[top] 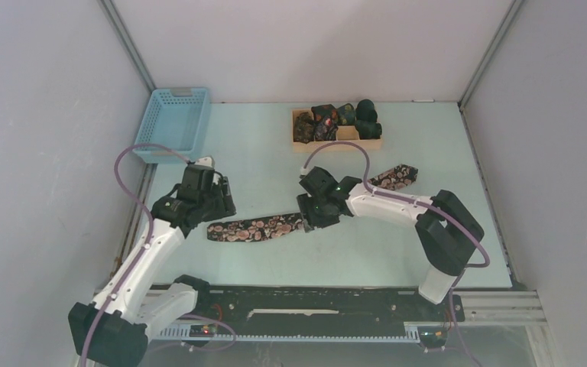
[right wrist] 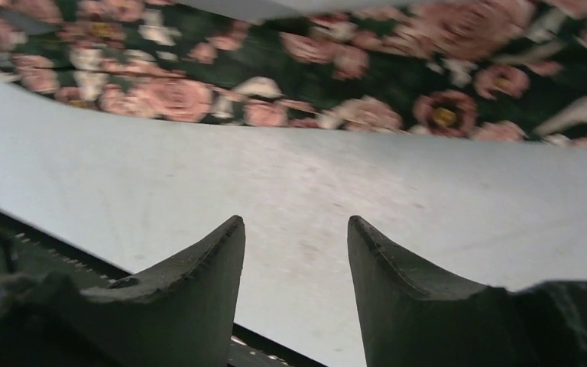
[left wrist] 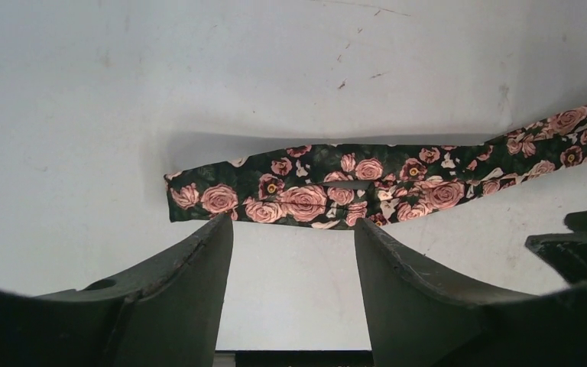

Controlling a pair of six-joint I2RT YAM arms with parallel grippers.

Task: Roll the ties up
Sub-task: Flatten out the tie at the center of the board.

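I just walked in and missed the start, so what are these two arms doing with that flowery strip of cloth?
Two robot arms are working on a long tie, dark with pink roses, which lies flat and unrolled on the table. The left hand hovers open near the tie's left end. The right hand is open, low by its middle. Neither hand grips it. Several rolled ties sit in a wooden tray at the back, and a blue basket stands at the back left.

You see the whole table (top: 260, 153) from high above its near edge. Both wrist cameras sit low and close, facing past their fingers (left wrist: 191, 290) onto the long tie (left wrist: 336, 187), which all three views share.
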